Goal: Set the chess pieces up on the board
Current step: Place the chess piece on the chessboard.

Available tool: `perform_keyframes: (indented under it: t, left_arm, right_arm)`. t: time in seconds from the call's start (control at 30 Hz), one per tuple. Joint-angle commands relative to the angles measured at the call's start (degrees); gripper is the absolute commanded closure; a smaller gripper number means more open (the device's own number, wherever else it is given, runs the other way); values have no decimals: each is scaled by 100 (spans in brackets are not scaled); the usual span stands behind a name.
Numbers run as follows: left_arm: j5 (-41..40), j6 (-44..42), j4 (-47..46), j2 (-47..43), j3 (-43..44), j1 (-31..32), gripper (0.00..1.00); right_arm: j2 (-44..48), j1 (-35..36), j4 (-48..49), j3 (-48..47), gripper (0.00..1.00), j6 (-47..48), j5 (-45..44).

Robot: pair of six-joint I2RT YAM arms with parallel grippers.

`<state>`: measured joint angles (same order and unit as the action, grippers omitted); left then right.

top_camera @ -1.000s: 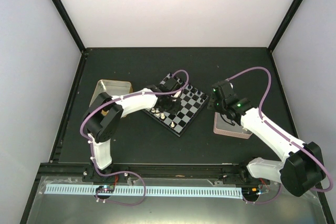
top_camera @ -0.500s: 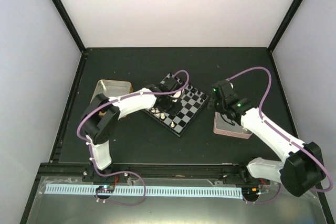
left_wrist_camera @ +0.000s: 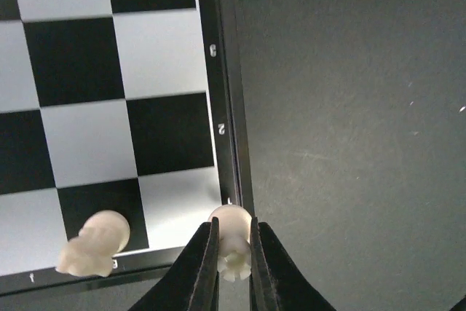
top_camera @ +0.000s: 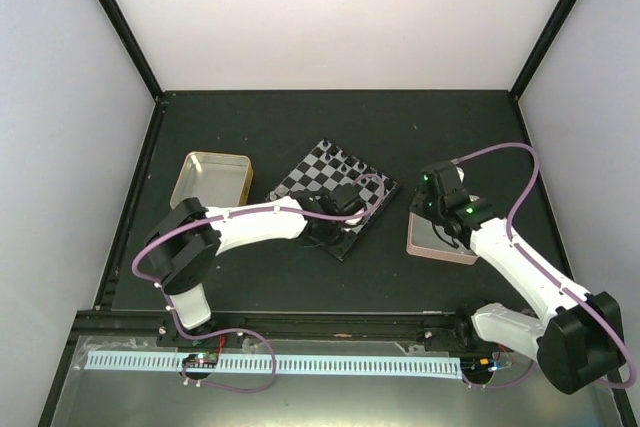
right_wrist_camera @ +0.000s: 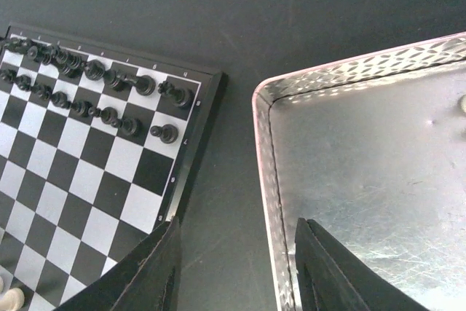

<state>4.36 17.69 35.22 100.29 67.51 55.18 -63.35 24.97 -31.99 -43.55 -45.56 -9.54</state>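
The board (top_camera: pixel 318 173) lies turned diagonally mid-table. Black pieces (top_camera: pixel 349 161) stand in two rows along its far right edge, also seen in the right wrist view (right_wrist_camera: pixel 109 92). My left gripper (top_camera: pixel 343 211) is over the board's near right corner. In the left wrist view it (left_wrist_camera: pixel 233 228) is shut on a cream-white piece (left_wrist_camera: pixel 231 216) right at the board's rim (left_wrist_camera: pixel 227 143). Another white piece (left_wrist_camera: pixel 95 241) stands on the edge row beside it. My right gripper (right_wrist_camera: pixel 237 267) is open and empty, above the gap between board and pink tray.
The pink-rimmed metal tray (top_camera: pixel 441 239) lies right of the board; a small pale piece (right_wrist_camera: pixel 461 104) shows at its far side. A yellow-rimmed tin (top_camera: pixel 211 180) stands left of the board. A white piece (right_wrist_camera: pixel 12 298) shows at the board's near side.
My left gripper has moved from over the board's middle to its near right corner. My right gripper has drawn back toward the pink tray.
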Motion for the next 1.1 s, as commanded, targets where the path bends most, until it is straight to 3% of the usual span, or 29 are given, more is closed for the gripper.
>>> perform_keyframes:
  t: [0.0, 0.67, 0.73, 0.9, 1.07]
  left_arm:
    - [-488, 4, 165, -150, -164, 81, 94]
    - [-481, -236, -276, 126, -255, 81, 92]
    - [-507, -205, -279, 103, -287, 81, 89]
    - [-392, -174, -319, -133, -319, 76, 69]
    - [-250, -106, -267, -495, -107, 43, 65]
  right_arm:
    - [160, -139, 181, 91, 56, -154, -62]
    - [143, -159, 178, 86, 55, -107, 134]
    - [141, -158, 161, 80, 55, -103, 137]
    - [165, -166, 12, 37, 55, -158, 47]
    - [322, -169, -157, -48, 55, -211, -69]
